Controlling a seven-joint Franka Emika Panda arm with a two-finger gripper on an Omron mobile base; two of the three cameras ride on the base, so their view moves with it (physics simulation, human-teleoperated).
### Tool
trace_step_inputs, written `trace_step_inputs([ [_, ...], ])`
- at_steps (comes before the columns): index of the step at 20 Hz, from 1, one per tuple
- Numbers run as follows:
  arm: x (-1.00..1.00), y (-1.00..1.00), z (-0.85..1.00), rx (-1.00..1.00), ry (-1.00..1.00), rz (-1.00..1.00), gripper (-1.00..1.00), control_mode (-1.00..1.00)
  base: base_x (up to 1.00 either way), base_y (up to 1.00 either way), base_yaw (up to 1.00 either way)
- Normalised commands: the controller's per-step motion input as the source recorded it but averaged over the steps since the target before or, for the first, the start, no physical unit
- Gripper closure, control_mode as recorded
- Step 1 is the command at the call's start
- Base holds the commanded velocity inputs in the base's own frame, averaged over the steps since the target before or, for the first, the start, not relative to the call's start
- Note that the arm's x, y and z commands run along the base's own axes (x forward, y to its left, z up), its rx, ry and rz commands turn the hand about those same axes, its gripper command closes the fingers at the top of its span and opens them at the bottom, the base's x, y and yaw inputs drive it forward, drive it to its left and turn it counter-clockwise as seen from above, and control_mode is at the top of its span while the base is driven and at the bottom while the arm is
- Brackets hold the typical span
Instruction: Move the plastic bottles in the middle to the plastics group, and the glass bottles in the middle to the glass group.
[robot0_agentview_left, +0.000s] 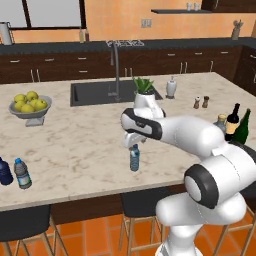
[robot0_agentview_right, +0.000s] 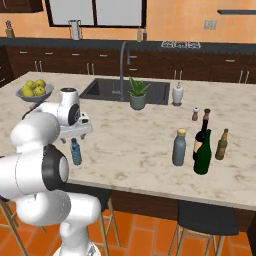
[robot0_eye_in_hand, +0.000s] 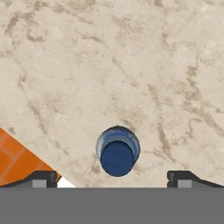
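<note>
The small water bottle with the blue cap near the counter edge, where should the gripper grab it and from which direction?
Probably from straight above. The small water bottle stands upright on the marble counter, and the open gripper hangs over it, a fingertip on each side. Lowering would let the fingers close on the round body just under the blue cap, with nothing crowding it.

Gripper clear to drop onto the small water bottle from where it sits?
Probably yes. The open gripper hangs right above the upright water bottle, cap between the fingertips in the hand view. Bare counter surrounds it; nothing stands close enough to block.
</note>
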Motion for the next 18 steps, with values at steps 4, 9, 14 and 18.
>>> trace_step_inputs([
  [4,0.00,0.00,-0.15,0.00,-0.06,-0.03,-1.00,-1.00,0.00,0.00,0.00],
  [9,0.03,0.00,-0.12,0.00,-0.01,0.00,-1.00,-1.00,0.00,0.00,0.00],
  [14,0.18,0.01,-0.03,0.00,-0.01,0.00,-1.00,-1.00,0.00,0.00,0.00],
  [18,0.14,0.01,-0.10,0.00,0.00,0.00,-1.00,-1.00,0.00,0.00,0.00],
])
